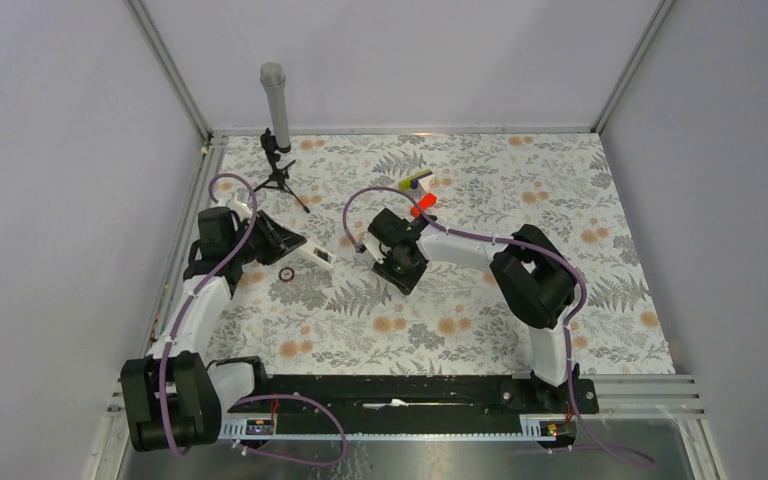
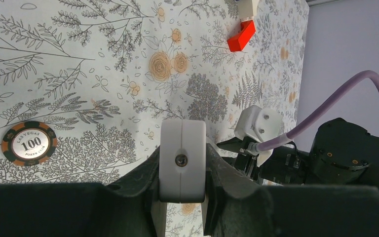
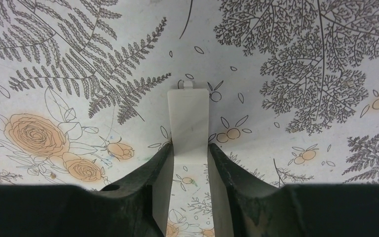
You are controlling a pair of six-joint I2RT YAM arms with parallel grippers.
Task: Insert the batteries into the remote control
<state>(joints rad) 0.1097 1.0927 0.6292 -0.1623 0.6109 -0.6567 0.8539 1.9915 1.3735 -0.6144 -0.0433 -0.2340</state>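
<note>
My left gripper [image 1: 293,242] is shut on the white remote control [image 1: 317,254], whose far end sticks out to the right. In the left wrist view the remote [image 2: 182,160] shows end-on between the fingers, with a screw in its end face, and the gripper [image 2: 182,165] clamps it. My right gripper [image 1: 401,270] is at the table's middle. In the right wrist view it [image 3: 190,150] is shut on a thin flat white plastic cover [image 3: 189,116] with a small tab at its far end, close above the cloth. No batteries show in any view.
A poker chip [image 1: 286,273] lies just below the remote and also shows in the left wrist view [image 2: 29,143]. A red block [image 1: 422,207] and a small yellow and purple piece [image 1: 415,180] lie behind the right gripper. A tripod with a grey microphone [image 1: 276,150] stands at the back left.
</note>
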